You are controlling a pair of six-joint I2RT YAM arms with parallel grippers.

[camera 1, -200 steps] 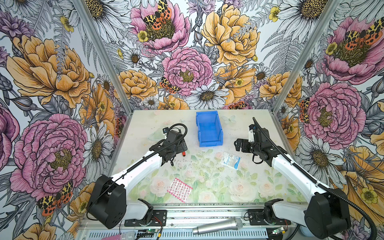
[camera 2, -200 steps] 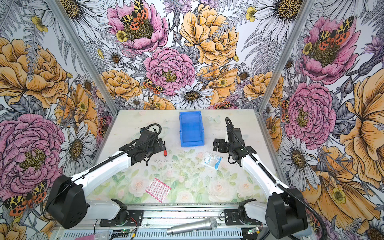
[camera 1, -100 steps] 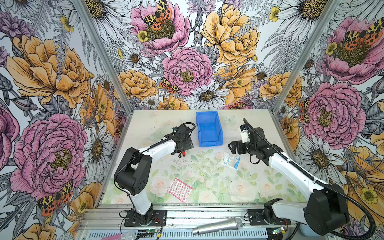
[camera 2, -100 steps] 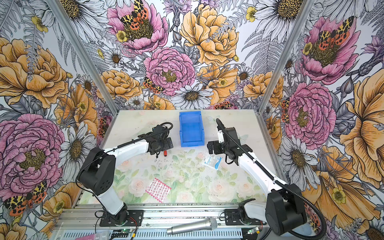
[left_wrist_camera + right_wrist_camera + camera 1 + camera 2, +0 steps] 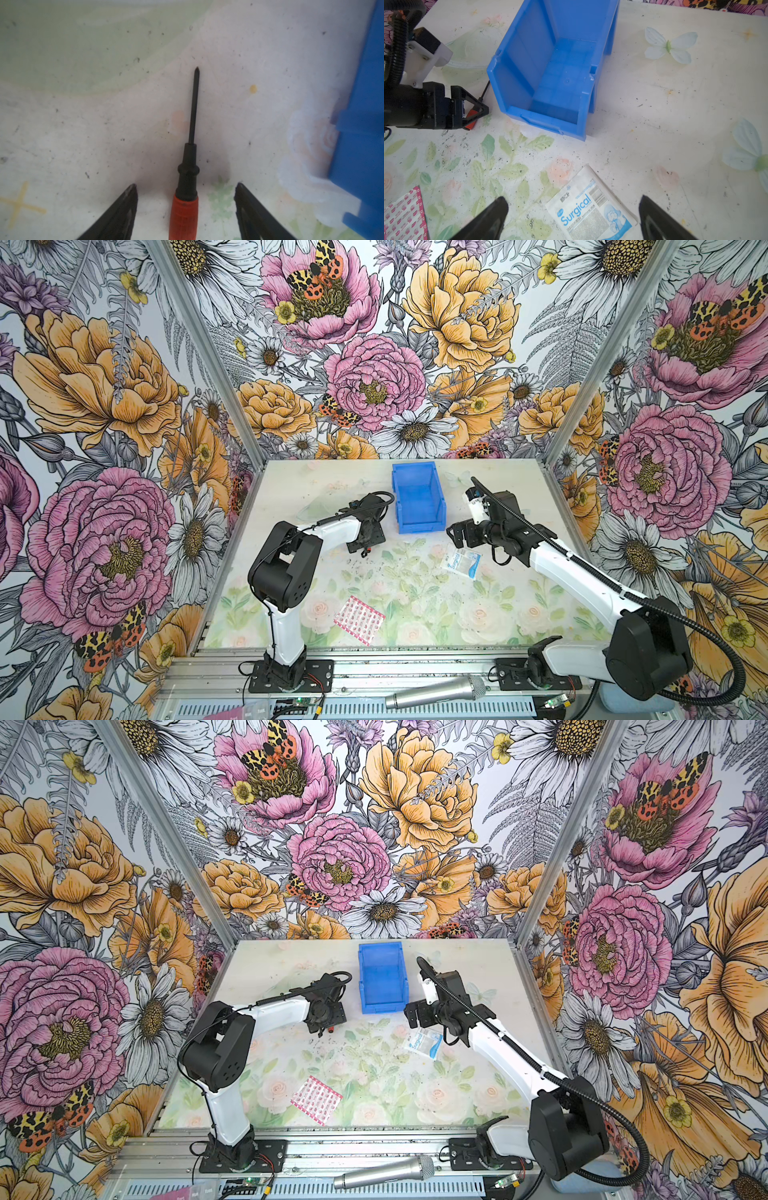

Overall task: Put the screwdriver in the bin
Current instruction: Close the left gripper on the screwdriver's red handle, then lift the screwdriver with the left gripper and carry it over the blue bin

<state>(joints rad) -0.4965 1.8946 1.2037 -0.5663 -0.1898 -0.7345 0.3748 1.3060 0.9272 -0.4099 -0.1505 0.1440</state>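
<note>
The screwdriver (image 5: 187,176), with a red handle and a thin black shaft, lies flat on the table just left of the bin's front corner. Only its red end shows in both top views (image 5: 365,549) (image 5: 331,1029). My left gripper (image 5: 186,185) is low over it and open. Its fingers stand on either side of the handle with a gap on both sides. The blue bin (image 5: 417,526) (image 5: 542,121) stands open-topped and empty at the table's back middle. My right gripper (image 5: 574,201) hangs open near the bin's front right, above a packet.
A white and blue Surgical packet (image 5: 461,562) lies under the right gripper. A pink patterned sheet (image 5: 359,620) lies near the front. A silver microphone (image 5: 432,693) rests on the front rail. The bin's wall (image 5: 363,104) is close beside the left gripper.
The left arm folded its elbow up and brought the gripper down around the screwdriver handle, with the jaws narrowing. The right gripper moved left toward the bin's front.
</note>
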